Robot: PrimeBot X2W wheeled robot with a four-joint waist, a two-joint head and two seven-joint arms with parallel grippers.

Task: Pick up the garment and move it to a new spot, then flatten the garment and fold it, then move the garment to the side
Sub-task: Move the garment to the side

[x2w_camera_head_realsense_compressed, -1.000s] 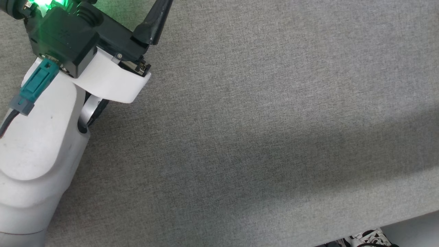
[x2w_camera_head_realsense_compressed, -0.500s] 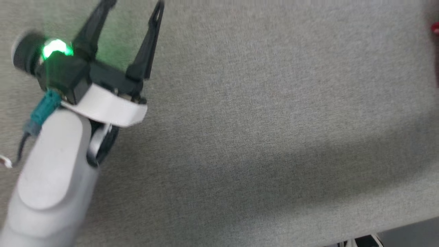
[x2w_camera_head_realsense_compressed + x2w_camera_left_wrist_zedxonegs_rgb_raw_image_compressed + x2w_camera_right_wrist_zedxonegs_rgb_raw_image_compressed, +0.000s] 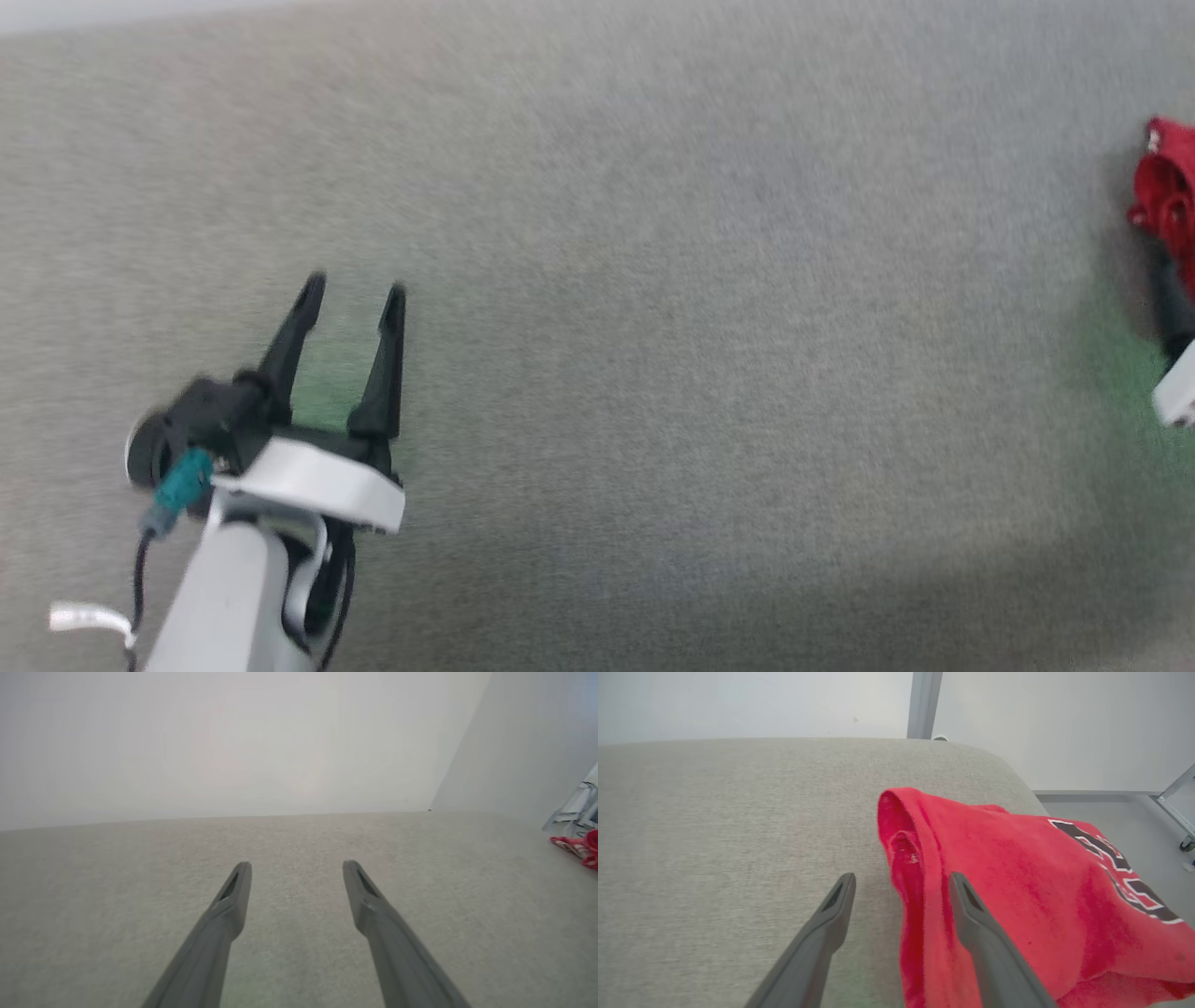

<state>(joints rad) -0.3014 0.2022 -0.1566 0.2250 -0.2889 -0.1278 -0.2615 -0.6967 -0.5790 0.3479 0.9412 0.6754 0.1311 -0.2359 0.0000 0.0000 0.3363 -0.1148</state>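
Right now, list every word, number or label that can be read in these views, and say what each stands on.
Nothing can be read whole.
Garment: black, white-outlined lettering on the red fabric, seen at a steep slant in the right wrist view; the letters are not legible.
Head and left wrist views: the garment is blurred or small; no text can be made out.

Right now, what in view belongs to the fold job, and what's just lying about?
Job:
- garment, red with black lettering
- left gripper, open, nothing in it
- right gripper, open, garment edge between its fingers

Just there:
- grey padded surface under the garment
- grey post behind it
- metal frame on a caster, on the floor
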